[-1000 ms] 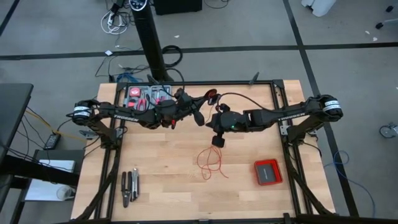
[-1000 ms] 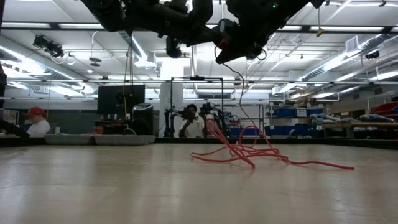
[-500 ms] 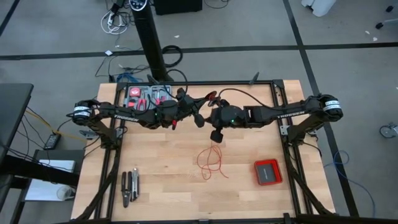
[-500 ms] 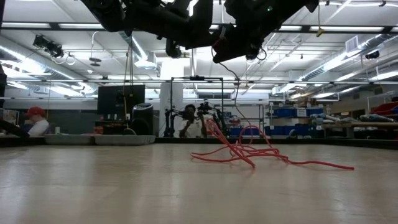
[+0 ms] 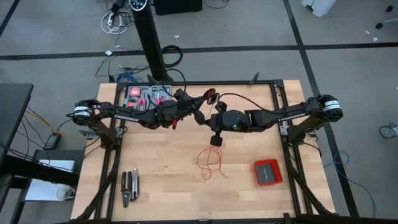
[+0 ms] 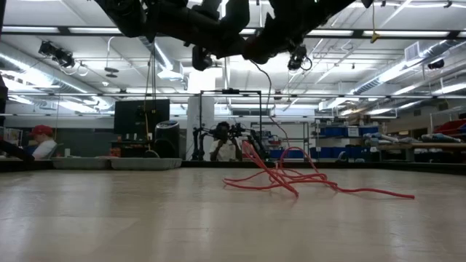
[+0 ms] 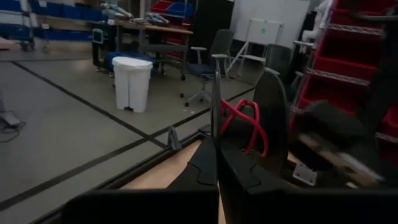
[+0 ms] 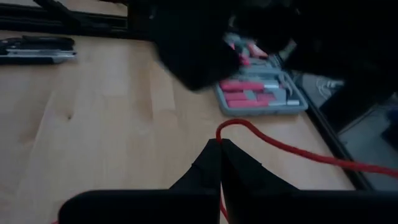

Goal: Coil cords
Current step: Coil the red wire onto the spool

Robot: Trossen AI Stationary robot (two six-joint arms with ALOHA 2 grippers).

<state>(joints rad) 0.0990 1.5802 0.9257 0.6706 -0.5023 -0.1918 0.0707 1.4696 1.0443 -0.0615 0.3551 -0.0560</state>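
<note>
Both claws hung shut above the far half of the pale wooden slat table, almost meeting over its middle: the left gripper closed on a black disc-shaped spool with a few turns of red wire on it, the right gripper pinched on the thin red wire itself, which ran out from between its fingertips in the right wrist view. Most of that wire lay in loose squiggly loops on the table just nearside of the right gripper, between the arms and the flat red square box, which sat toward the right near corner. I judged the wire very light and springy, holding its kinks and likely to slip or tangle if pulled fast; the best hold looked to be on the free run close to the spool, so each turn could be laid under slight tension. A grey tray of red-handled tools sat at the table's far edge behind the left arm, and dark pliers lay near the left front. White lettering reading "TROSSEN" seemed to show on the right arm's forearm, though too small to be sure.
</note>
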